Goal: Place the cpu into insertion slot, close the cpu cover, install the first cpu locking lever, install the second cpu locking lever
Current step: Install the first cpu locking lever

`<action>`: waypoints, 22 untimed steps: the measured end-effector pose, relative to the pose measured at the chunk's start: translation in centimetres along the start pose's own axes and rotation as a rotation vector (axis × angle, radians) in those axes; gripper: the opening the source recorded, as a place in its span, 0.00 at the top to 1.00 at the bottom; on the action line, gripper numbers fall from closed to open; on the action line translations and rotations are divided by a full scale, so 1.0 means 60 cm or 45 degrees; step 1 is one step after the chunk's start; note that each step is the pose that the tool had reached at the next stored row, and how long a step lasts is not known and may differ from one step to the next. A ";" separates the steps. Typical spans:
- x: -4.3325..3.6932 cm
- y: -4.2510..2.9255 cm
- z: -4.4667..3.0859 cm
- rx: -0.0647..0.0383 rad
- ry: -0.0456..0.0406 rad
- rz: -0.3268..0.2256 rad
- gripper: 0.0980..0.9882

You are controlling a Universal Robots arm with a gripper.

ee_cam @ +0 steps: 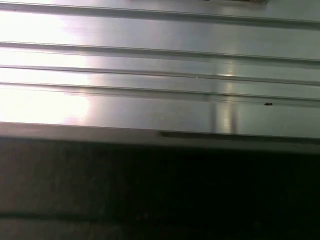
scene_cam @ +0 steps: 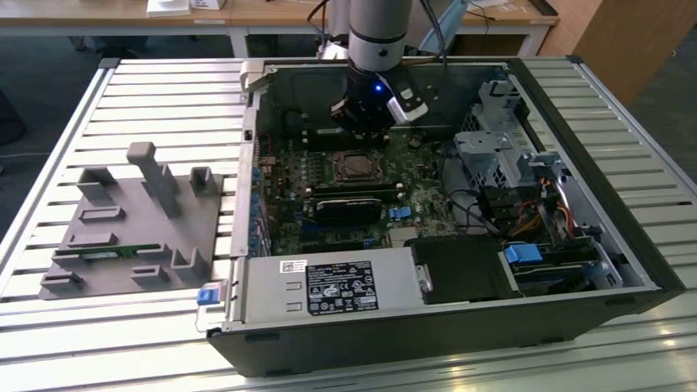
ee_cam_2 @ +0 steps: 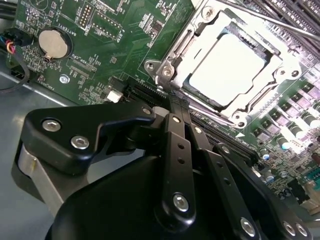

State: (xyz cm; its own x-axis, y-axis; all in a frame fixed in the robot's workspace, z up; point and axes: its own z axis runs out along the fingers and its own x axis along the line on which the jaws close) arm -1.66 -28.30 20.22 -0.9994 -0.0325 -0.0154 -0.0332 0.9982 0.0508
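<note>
CPU [ee_cam_2: 231,67] already seated in the insertion slot [scene_cam: 354,166], mid-board inside the open PC case [scene_cam: 610,245] on the slatted counter [scene_cam: 163,98]. CPU cover [ee_cam_2: 200,55] looks down around it. Gripper [ee_cam_2: 172,102] hovers just on the far side of the socket, jaws pinched together, holding nothing. Judged step: locking levers; a thin lever rod [ee_cam_2: 270,20] needs pressing down and hooking.

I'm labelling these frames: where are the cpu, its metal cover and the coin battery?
cpu [ee_cam_2: 227,67], second wrist view, middle of its pale metal top.
cover [ee_cam_2: 175,65], second wrist view, silver frame edge beside the chip.
coin battery [ee_cam_2: 52,44], second wrist view, centre of its round face.
</note>
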 end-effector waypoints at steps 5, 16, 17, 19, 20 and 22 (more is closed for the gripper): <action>0.000 0.000 0.004 0.025 0.001 0.000 0.99; 0.000 0.007 0.010 0.039 0.002 -0.001 0.99; 0.000 0.008 0.010 0.038 0.001 -0.001 0.99; -0.001 0.008 0.005 0.036 0.000 -0.001 0.99; 0.000 0.008 0.000 0.037 0.001 -0.001 0.99; 0.000 0.009 -0.007 0.038 0.001 -0.001 0.99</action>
State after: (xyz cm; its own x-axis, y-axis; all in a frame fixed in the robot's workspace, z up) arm -1.66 -27.81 20.69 -0.9994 -0.0330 -0.0145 -0.0333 0.9992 0.0210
